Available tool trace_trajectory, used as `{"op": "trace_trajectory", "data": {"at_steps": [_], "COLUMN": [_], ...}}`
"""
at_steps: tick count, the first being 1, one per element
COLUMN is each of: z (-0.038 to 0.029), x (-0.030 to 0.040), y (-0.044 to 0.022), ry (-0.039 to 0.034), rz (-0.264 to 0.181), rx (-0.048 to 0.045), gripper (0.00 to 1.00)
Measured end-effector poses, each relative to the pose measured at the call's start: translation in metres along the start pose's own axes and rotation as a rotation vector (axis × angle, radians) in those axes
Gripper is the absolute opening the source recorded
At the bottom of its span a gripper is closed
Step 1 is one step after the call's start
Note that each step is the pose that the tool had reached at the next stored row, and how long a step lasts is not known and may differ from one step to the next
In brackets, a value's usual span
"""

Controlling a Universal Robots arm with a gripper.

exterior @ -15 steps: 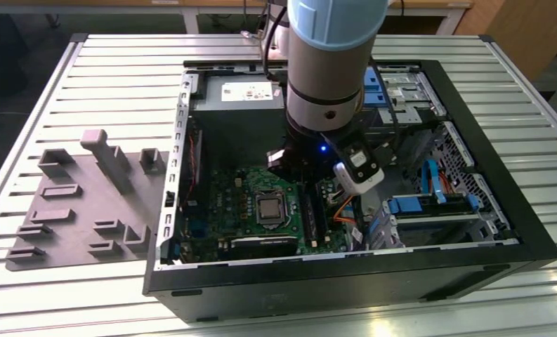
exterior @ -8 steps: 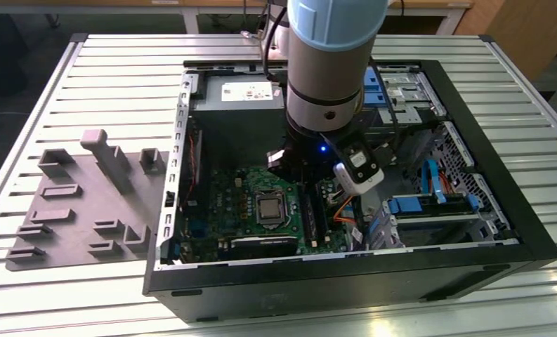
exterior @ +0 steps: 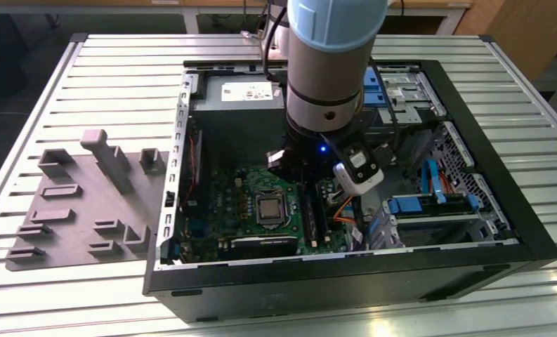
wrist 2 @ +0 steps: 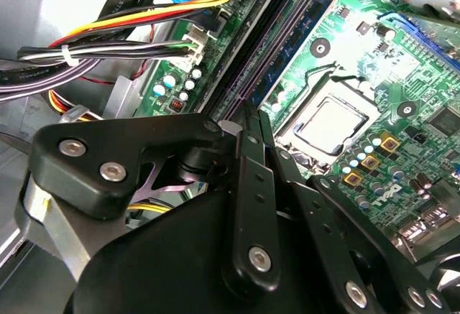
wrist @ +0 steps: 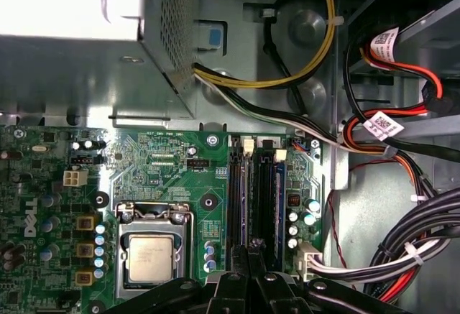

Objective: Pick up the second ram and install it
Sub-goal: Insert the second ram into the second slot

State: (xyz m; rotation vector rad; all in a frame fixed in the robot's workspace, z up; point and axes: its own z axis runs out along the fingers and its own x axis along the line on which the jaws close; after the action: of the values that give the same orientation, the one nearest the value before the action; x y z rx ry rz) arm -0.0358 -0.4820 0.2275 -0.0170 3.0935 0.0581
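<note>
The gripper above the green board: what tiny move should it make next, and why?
Probably a gentle press straight down. The gripper sits right over the black memory slots of the motherboard, and in the second wrist view a blue-green ram stick already lies along one slot. Whether it is fully seated cannot be told, so a light push seems sensible.

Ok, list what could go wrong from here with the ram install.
1. The gripper hangs close over the black ram slots. A slight misalignment could jam a stick or strain a slot.
2. The cables plug in at a white connector right beside the slots, so the arm might snag them.
3. The processor socket sits next to the slots, so a slip could strike it.
</note>
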Motion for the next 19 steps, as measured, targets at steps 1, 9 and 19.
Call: {"op": "trace_trajectory", "data": {"at_steps": [1, 9, 19], "z": [0.0003, 0.002, 0.0023], "x": [0.0, 0.0001, 0.0001], "y": [0.0, -0.0001, -0.0001], "ry": [0.0, 0.0, 0.0], "rz": [0.0, 0.0, 0.001], "rx": [0.0, 0.0001, 0.0001], "gripper": [0.12, 0.12, 0.12]}}
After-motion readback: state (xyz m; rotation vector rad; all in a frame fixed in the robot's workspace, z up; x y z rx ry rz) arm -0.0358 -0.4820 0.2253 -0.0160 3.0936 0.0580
